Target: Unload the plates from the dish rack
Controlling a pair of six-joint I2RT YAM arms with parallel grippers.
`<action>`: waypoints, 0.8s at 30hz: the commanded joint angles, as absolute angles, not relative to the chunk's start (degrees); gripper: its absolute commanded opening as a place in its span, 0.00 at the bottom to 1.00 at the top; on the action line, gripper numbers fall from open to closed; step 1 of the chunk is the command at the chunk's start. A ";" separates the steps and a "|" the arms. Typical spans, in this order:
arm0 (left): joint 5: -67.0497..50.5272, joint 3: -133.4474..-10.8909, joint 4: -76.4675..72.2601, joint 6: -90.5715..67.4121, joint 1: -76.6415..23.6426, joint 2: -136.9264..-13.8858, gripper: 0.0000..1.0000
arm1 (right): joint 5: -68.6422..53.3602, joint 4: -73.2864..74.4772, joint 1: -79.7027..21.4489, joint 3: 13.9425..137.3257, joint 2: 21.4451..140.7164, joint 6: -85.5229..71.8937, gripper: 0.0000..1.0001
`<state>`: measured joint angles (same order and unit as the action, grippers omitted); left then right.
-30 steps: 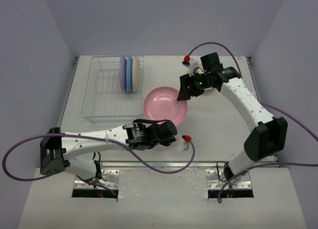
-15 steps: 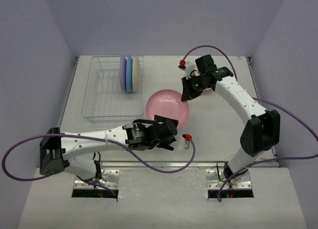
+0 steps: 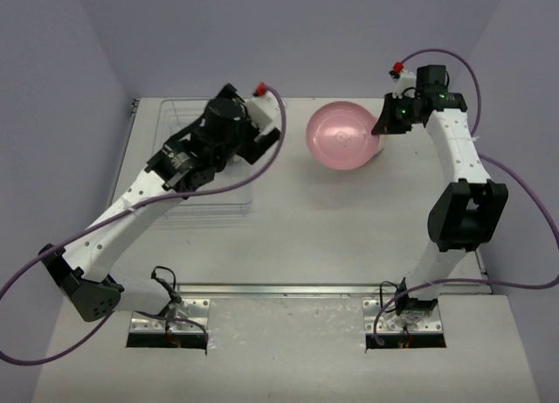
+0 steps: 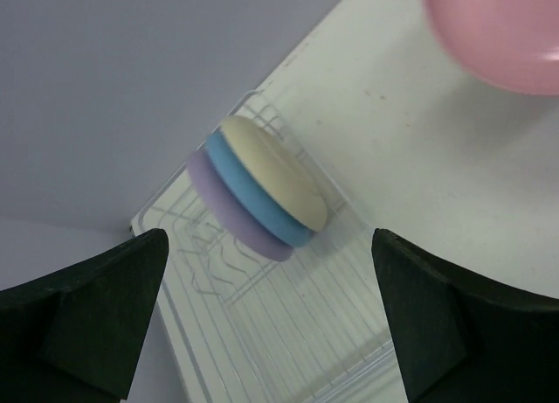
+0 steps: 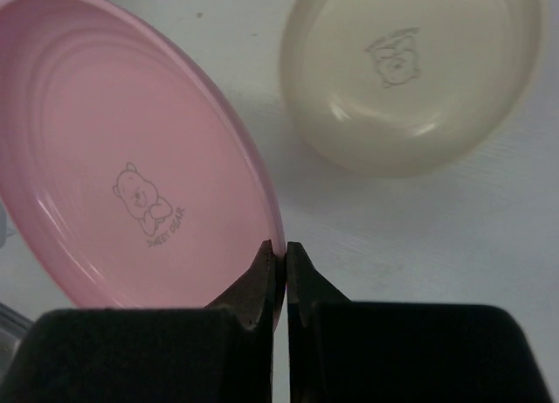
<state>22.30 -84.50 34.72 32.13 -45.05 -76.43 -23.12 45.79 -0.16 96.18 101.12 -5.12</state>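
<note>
Your right gripper (image 5: 278, 251) pinches the tilted pink plate (image 5: 131, 158) by its rim, the cream plate (image 5: 410, 71) lying flat on the table (image 5: 428, 241) just beyond.

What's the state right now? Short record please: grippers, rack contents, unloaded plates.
left gripper: open, empty, over the dish rack
right gripper: shut on the rim of the pink plate, plate tilted
in rack: lavender plate, blue plate, rack cream plate, on edge, side by side
unloaded: table cream plate, face up on the table, next to the held pink plate
</note>
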 commanded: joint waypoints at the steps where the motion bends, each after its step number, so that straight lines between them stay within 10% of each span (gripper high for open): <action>1: 20.20 -90.97 33.34 17.49 -35.07 -73.57 1.00 | -25.14 43.95 6.50 103.27 107.84 -9.32 0.00; 13: 3.64 -96.27 41.41 -0.09 -12.63 -79.83 1.00 | -24.85 42.05 10.46 119.70 125.15 -12.93 0.00; 24: 2.87 -92.87 41.19 -2.26 -11.60 -80.07 1.00 | -21.13 38.59 10.55 121.90 131.66 -12.69 0.00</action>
<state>3.55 -93.67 42.95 -0.38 -11.44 -81.34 -22.31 42.57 10.63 119.08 131.02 -12.07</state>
